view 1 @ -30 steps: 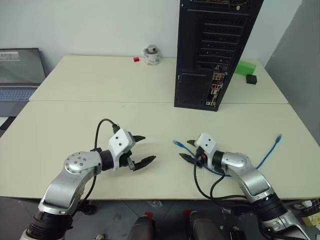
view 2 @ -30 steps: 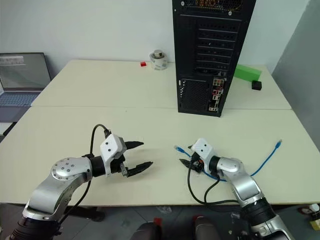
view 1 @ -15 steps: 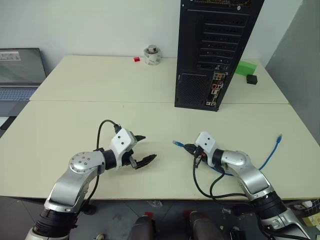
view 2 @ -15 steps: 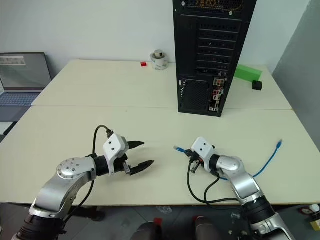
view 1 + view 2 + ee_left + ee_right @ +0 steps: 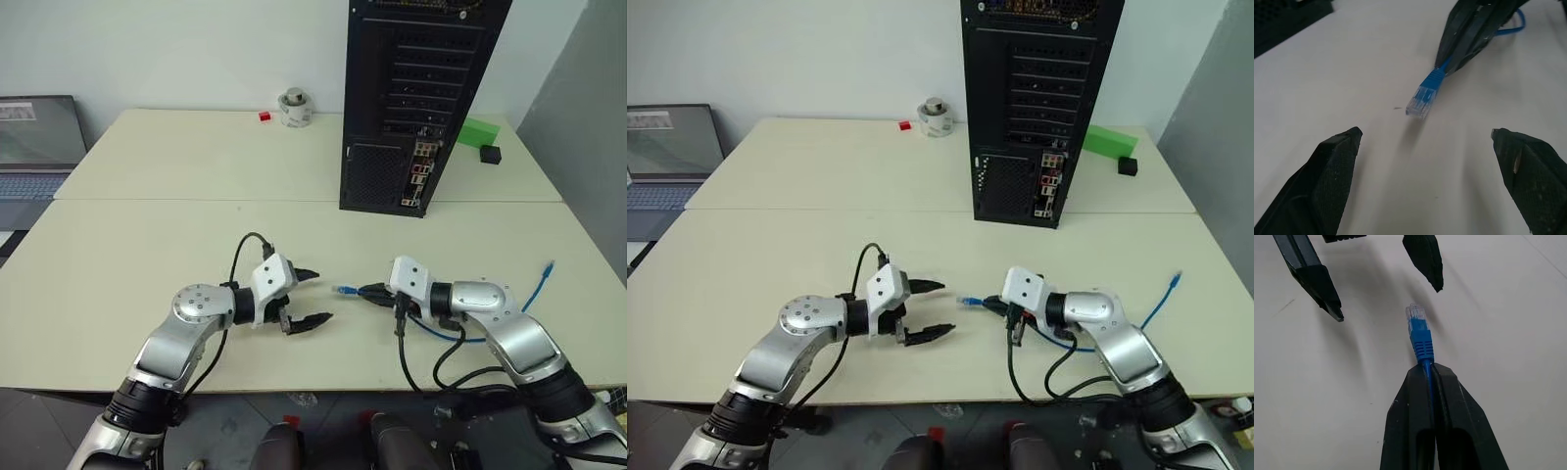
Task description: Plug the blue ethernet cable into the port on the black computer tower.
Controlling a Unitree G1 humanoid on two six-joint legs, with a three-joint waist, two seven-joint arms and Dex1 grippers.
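Note:
The blue ethernet cable (image 5: 345,291) has its near plug held just above the table, with my right gripper (image 5: 368,293) shut on the cord right behind the plug (image 5: 1418,328). The rest of the cable trails behind my right arm to its far plug (image 5: 549,266) on the table. My left gripper (image 5: 315,297) is open and faces the held plug (image 5: 1422,98) from a short distance, touching nothing. The black computer tower (image 5: 411,98) stands upright at the back of the table, its strip of coloured sockets (image 5: 421,176) facing me.
A grey laptop (image 5: 34,137) sits at the far left. A roll of tape (image 5: 294,106) and a small red piece (image 5: 265,117) lie behind the tower's left side. A green block (image 5: 480,132) and a black cube (image 5: 491,154) lie to its right.
My right gripper has shut on the cable behind the plug and lifted it off the table. My left gripper has moved right, closer to the plug, still open.

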